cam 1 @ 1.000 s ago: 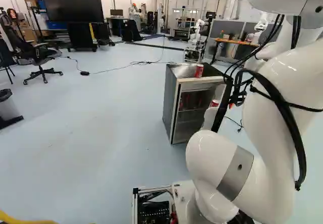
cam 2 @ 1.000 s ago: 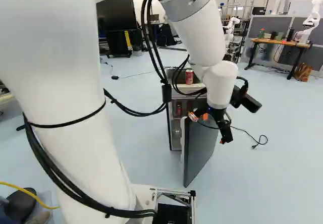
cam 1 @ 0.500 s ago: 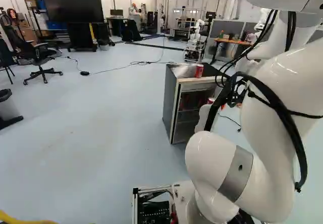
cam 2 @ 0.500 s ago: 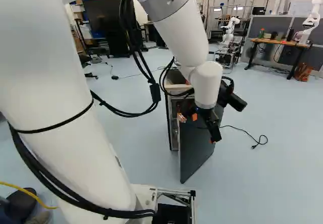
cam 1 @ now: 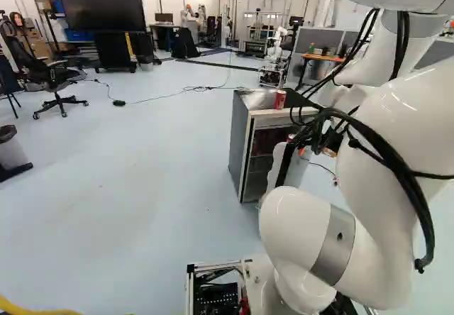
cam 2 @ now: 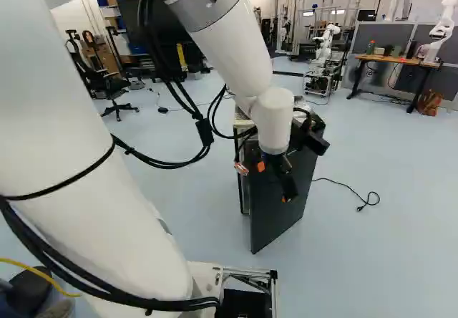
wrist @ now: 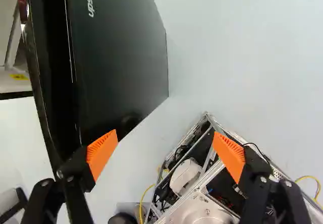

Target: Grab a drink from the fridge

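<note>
Gripper (cam 2: 273, 182): released; orange pads (wrist: 102, 153) held wide apart, nothing grasped. Positioned at outer side of fridge door (cam 2: 286, 210).
Fridge door: swung partly open; one finger seen just beside it, contact not determinable.
Soda can (cam 1: 280, 99): red, set upright on top of fridge (cam 1: 240, 137), near front edge.
Fridge interior: partly exposed, reddish shapes too dim to be named.
Mobile base (wrist: 186, 203): framed between and beyond the fingers in wrist view.

Bent white arm (cam 2: 238, 54), tool (cam 2: 266, 183) spread wide
</note>
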Controlling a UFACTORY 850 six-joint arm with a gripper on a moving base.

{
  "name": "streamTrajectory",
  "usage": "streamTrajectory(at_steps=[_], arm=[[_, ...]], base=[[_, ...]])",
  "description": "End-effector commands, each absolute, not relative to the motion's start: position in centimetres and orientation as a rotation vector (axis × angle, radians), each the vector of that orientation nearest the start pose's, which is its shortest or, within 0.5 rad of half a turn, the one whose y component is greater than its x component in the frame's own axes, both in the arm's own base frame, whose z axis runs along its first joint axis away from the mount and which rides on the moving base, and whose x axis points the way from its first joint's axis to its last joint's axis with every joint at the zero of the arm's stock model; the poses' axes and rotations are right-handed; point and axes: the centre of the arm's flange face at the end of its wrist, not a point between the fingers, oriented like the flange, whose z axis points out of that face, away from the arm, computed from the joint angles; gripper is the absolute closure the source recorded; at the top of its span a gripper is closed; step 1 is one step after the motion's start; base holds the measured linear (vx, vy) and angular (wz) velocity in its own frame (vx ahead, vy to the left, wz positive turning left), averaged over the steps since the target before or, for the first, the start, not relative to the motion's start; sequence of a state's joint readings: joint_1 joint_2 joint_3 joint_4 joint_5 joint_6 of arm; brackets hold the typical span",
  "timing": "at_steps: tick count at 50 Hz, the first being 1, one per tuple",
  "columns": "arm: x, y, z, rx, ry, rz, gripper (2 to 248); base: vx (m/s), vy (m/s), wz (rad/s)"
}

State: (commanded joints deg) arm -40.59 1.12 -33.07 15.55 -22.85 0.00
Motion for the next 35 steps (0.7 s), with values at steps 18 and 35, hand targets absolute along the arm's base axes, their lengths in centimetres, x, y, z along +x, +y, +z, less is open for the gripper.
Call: streamTrajectory(at_steps=[18, 35], arm=[[29.9, -20.4, 39.8, -2.780, 1.282, -0.365, 3], [31.8, -17.8, 39.8, -2.829, 1.157, -0.394, 3]], base=[[0.000, 0.000, 0.000], [0.000, 0.000, 0.000]])
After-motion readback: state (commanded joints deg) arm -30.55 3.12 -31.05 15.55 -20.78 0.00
